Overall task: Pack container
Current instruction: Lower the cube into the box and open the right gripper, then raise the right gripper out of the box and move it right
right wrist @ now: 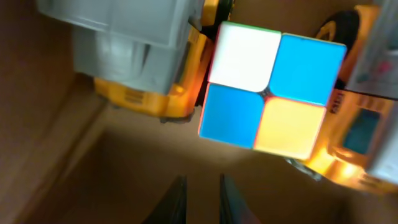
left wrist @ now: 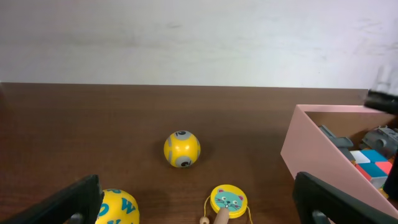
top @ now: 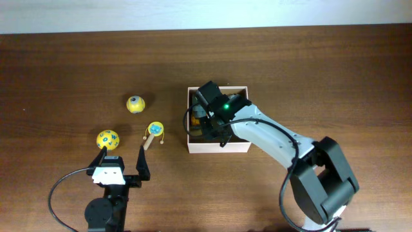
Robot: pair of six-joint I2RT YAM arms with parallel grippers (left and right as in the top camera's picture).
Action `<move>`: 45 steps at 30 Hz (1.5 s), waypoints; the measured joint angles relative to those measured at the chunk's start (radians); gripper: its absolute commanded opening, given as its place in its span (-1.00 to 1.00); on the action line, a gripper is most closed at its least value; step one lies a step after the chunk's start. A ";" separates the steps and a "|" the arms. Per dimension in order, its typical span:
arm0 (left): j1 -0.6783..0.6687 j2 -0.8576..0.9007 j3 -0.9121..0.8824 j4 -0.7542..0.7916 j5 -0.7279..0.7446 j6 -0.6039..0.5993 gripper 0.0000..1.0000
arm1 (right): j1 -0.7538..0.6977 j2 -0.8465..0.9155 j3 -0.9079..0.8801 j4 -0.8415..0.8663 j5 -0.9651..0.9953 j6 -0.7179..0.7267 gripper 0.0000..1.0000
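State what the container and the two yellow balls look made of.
Container: probably cardboard, matte, with thin flat walls and tan inside. Far yellow ball and near yellow ball: smooth, slightly glossy with printed marks; plastic or painted wood, unclear which.

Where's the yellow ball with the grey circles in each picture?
Overhead: the yellow ball is left of centre, well left of the container.
Left wrist: the ball is in the middle, and the container is on the right.
Right wrist: not in it.
Shared landmark: the container, seen here from inside.
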 measured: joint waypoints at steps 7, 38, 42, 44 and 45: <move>0.000 0.000 0.000 0.000 0.000 0.000 0.99 | -0.001 0.030 0.000 0.005 0.021 0.000 -0.73; 0.000 0.000 0.000 0.000 0.000 0.000 0.99 | -0.084 0.030 -0.001 0.130 0.059 -0.084 -0.74; 0.000 0.000 0.000 0.000 0.000 0.000 0.99 | -0.084 0.030 0.011 0.067 0.026 -0.083 -0.74; 0.000 0.000 0.000 0.000 0.000 0.000 0.99 | -0.084 0.030 0.034 0.030 0.017 -0.083 -0.74; 0.000 0.000 0.000 0.000 0.000 0.000 0.98 | -0.084 0.030 0.050 0.014 0.014 -0.083 -0.74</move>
